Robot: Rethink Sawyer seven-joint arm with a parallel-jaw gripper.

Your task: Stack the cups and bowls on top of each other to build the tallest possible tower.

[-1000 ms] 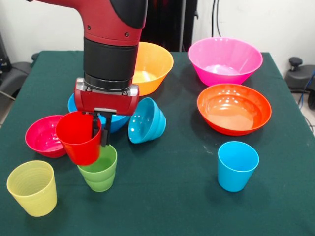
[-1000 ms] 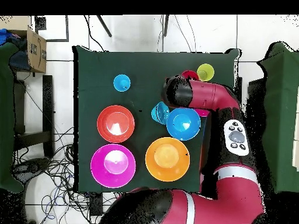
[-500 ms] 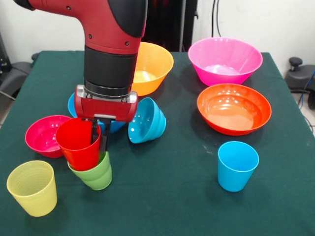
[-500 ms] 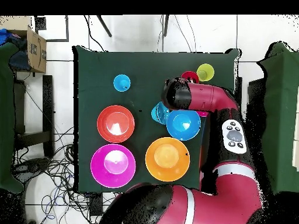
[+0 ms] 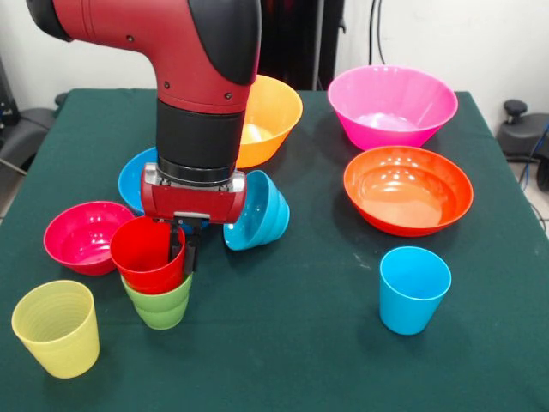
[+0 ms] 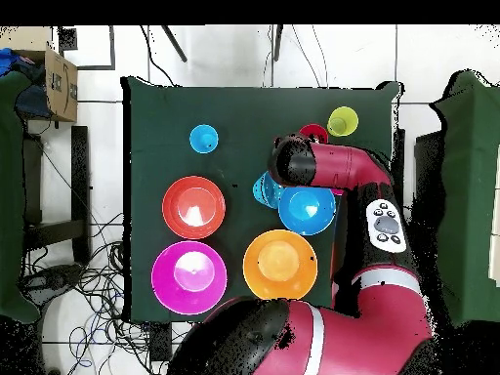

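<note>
1. Now the gripper (image 5: 183, 249) is clamped on the wall of the glossy red plastic tumbler (image 5: 150, 256), one finger inside the cup and one outside on the side toward the table's middle.
2. That red tumbler sits nested in the lime green plastic tumbler (image 5: 159, 304), which stands upright on the dark green table (image 5: 292, 343); the pair tilts slightly and is the low start of the tower.
3. Directly below the gripper is the stack, its long axis close to vertical, so the coming move, as I judge it, turns on letting go and rising straight up without dragging the red cup off its seat.
4. Close neighbours crowd the spot: the small magenta plastic bowl (image 5: 79, 236) lies just beside the stack, the ribbed translucent yellow tumbler (image 5: 56, 328) is near, and the small light blue bowl (image 5: 257, 210), tipped on its side, rests just beside the arm's wrist.
5. Behind the wrist the medium blue bowl (image 5: 135, 176) is partly hidden.
6. Open room lies toward the table's middle, between the stack and the light blue plastic tumbler (image 5: 413, 288), which stands well apart.
7. Farther off are the wide red-orange bowl (image 5: 407, 189), the large pink bowl (image 5: 392, 105) and the large yellow-orange bowl (image 5: 270, 116), all upright and untouched.
</note>
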